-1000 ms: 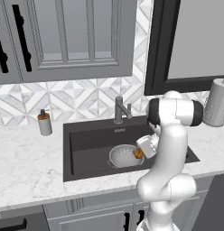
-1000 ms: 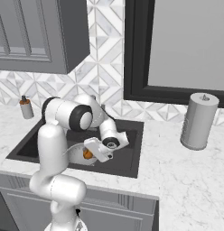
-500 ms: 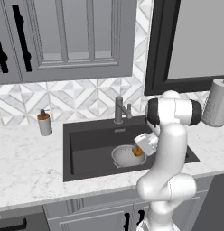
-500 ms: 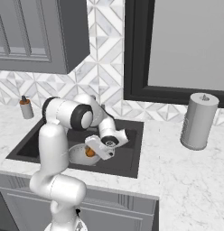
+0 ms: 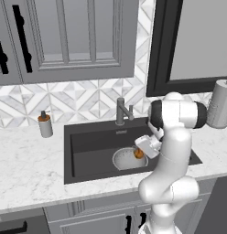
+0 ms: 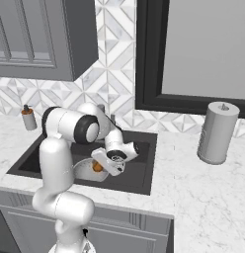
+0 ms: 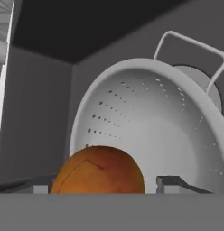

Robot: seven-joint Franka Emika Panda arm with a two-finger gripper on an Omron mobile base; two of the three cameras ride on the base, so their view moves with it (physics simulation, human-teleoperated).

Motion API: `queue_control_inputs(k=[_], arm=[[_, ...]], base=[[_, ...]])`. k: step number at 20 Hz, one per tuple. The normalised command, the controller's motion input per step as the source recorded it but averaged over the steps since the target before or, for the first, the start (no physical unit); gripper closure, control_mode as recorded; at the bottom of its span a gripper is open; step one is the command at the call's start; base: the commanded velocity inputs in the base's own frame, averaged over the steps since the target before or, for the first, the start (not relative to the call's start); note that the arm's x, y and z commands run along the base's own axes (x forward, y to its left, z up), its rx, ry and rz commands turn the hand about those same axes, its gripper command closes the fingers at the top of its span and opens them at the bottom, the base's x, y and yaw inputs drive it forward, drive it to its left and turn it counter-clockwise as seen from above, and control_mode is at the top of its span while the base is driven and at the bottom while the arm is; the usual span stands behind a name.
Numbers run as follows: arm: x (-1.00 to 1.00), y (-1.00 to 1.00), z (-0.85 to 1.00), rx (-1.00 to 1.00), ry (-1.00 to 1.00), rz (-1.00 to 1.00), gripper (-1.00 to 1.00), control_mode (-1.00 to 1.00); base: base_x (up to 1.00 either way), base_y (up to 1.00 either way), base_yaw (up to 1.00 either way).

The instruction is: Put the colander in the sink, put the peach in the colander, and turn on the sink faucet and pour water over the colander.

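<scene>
My gripper point(image 5: 139, 153) hangs low in the sink point(image 5: 88, 141), right over the colander point(image 5: 124, 160), so the peach point(image 7: 98, 170) will fall into the bowl and not onto the basin floor. In the hand view the peach sits between my fingertips point(image 7: 170, 182), with the colander's holed wall close behind it and one rim handle standing past that. The fingers look parted a little wider than the fruit, but I cannot tell whether they are touching it or have just let it go; the bottom of the peach is cut off at the edge of the picture.

The colander rests on the sink floor, near the middle, in front of the faucet point(image 5: 121, 111), which I judge puts it within reach of the spout for the water later.

From the right base view my own arm covers part of the colander, and the peach is only a small orange spot at the gripper. The faucet lever's position is too small to read.
</scene>
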Motion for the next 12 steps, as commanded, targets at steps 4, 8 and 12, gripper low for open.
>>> queue_control_inputs(k=[4, 8, 12], arm=[[-0.36, -0.03, 0.27, 0.00, -0.06, -0.04, -1.00, -1.00], [-0.20, -0.09, 0.57, 0.00, -0.08, -0.03, -1.00, -1.00], [-0.02, -0.24, 0.85, 0.00, -0.10, -0.01, -1.00, -1.00]], base=[[0.00, 0.00, 0.00], [0.00, 0.00, 0.00], [0.00, 0.00, 0.00]])
